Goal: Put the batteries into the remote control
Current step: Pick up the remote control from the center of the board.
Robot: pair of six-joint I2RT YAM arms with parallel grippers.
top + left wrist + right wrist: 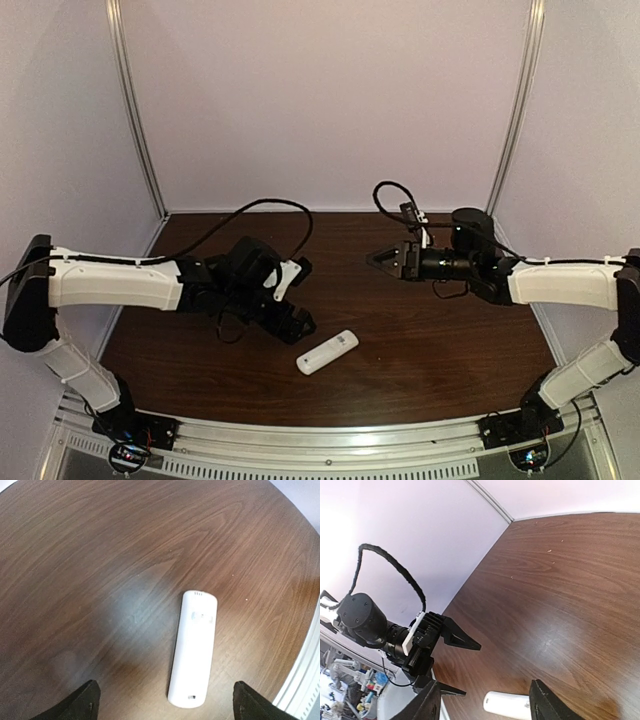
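I see the remote control (pixel 328 352) lying flat on the bench (pixel 450 340), just beside my left tool (pixel 304 296), whose jaws are spread wide. The right tool (pixel 378 258) hangs well apart, jaws parted, apparently empty.

The left arm (pixel 110 285) reaches in from the left side. Its left gripper (pixel 305 297) hangs just beside the remote control (pixel 328 352), tilted down toward it. Its two fingers are spread wide and hold nothing. The right arm (pixel 560 285) reaches in from the right side. Its right gripper (pixel 375 258) is well apart from the remote control and points sideways at the left arm. Its fingers stand apart too, with nothing between them.
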